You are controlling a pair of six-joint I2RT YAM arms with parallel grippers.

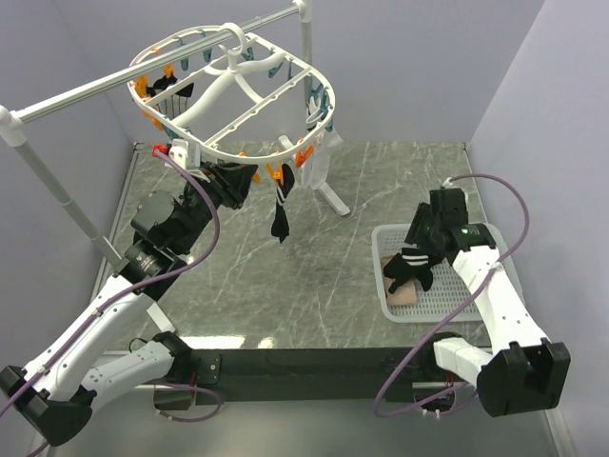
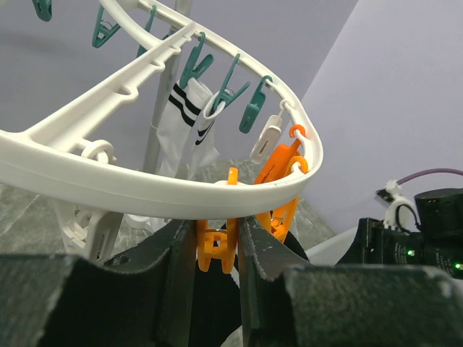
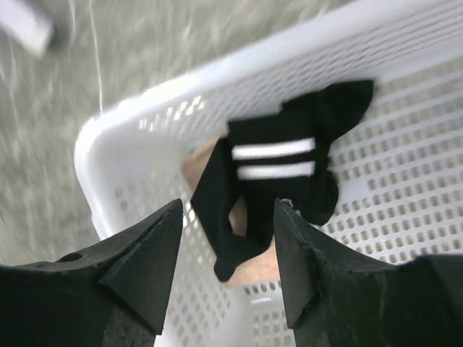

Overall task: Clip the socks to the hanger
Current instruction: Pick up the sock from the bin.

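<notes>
The white oval hanger hangs from the rail, with a black sock and white socks clipped to it. My left gripper is under its near rim, shut on an orange clip, with dark fabric just below the clip. A white sock with black stripes hangs behind it. My right gripper is open and empty above the basket. Below its fingers lie a black sock with two white stripes and a pinkish-beige sock.
The white lattice basket sits at the right on the marble table; its rim shows in the right wrist view. The silver rail with white joints crosses the back left. Several teal clips line the hanger rim. Walls close in left and right.
</notes>
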